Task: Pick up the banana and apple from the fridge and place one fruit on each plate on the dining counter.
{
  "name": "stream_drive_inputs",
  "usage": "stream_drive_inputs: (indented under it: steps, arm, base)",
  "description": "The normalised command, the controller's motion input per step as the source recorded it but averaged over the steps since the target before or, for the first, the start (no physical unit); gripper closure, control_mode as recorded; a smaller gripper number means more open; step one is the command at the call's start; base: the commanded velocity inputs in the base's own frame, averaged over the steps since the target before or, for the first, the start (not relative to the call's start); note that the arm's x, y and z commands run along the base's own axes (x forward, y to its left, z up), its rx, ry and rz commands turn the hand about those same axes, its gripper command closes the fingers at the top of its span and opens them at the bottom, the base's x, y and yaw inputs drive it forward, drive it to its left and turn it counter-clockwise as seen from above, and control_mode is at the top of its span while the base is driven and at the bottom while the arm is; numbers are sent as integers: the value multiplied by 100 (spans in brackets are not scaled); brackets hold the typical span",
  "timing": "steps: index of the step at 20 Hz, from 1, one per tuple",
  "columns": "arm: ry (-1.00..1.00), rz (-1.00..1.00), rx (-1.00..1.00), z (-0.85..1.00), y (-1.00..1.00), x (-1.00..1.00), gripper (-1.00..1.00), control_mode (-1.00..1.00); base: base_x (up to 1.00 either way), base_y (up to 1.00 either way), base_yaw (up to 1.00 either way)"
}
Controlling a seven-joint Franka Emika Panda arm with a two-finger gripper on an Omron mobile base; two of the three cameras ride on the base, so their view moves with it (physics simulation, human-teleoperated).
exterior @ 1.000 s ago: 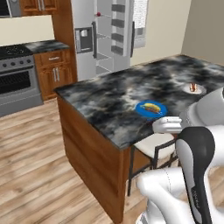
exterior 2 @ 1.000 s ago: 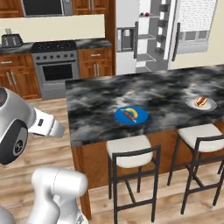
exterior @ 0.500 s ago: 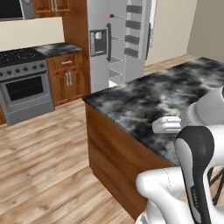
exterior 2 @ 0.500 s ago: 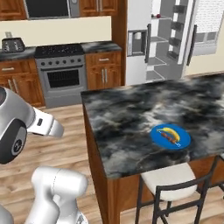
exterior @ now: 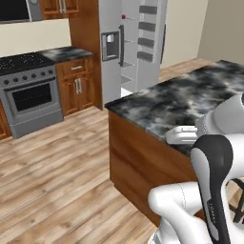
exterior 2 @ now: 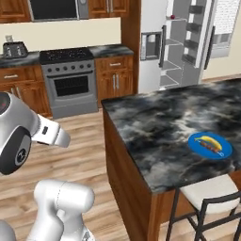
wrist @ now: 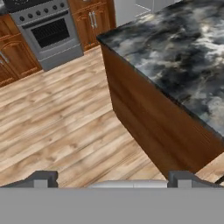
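Banana (exterior 2: 209, 142) lay on the blue plate (exterior 2: 222, 151) at the lower right of the right base view, on the black-and-grey marble tabletop (exterior 2: 160, 122) of the dining counter. Plate sat near the tabletop's near edge, above a stool (exterior 2: 207, 189) with a pale seat.

Fridge (exterior 2: 155, 44) stood at upper right of that view, door open, grey shelves visible; in the left base view it appeared at top centre (exterior: 110, 43), with a small dark red item (exterior: 123, 16) on an upper shelf, too small to identify.

Stove (exterior 2: 70, 82) stood at upper left of the right base view, between wooden cabinets.

End effector (wrist: 111, 179) at the bottom of the hand view: fingertips spread wide apart, released, nothing between them, over wooden floor (wrist: 65, 131) beside the counter's end.
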Motion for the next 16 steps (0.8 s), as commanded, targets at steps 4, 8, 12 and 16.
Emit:
stream_drive_inputs:
  steps: [4, 8, 12, 16]
  arm:
    - [0, 0, 0, 0, 0, 0, -100, 100]
    - [0, 0, 0, 0, 0, 0, -100, 100]
    - [0, 0, 0, 0, 0, 0, -100, 100]
    - [0, 0, 0, 0, 0, 0, -100, 100]
  base:
    - [-3, 100, 12]
    - [100, 100, -21]
    - [100, 100, -39]
    - [100, 100, -44]
